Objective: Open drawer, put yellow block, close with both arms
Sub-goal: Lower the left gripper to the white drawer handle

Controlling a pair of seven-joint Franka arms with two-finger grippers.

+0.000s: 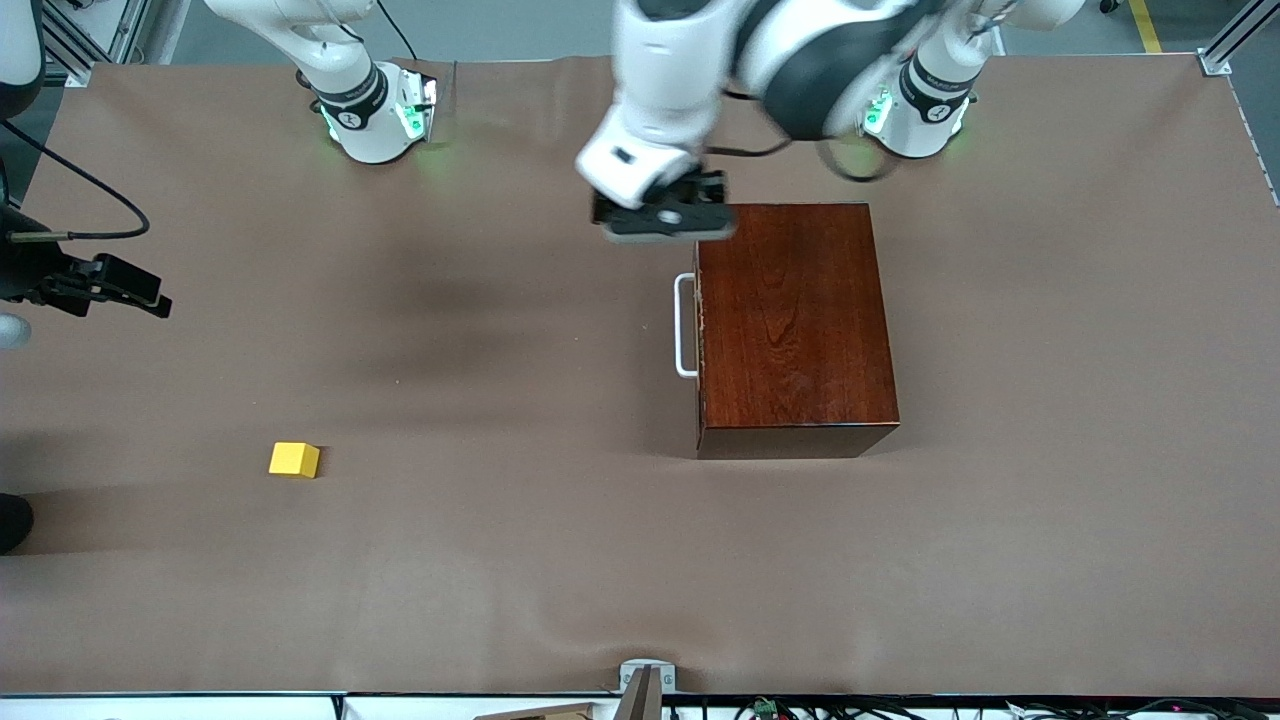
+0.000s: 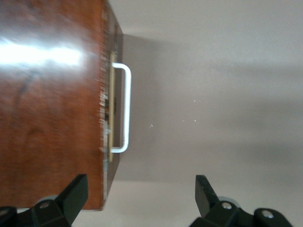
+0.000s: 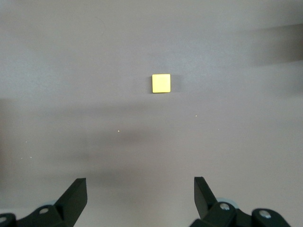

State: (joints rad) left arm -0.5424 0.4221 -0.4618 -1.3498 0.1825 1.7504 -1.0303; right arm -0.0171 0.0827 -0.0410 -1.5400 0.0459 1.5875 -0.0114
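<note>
Left wrist view: handle (image 2: 124, 108) lies ahead of the spread left gripper (image 2: 141, 194).

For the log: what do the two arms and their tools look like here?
Both arms are white and rounded, with black joint bands and green-lit bases. The left arm carries a white wrist block with a black tool; black cables loop near its base. The right arm also trails a black cable. Each wrist view shows two black wedge-shaped fingers with small screws.
</note>
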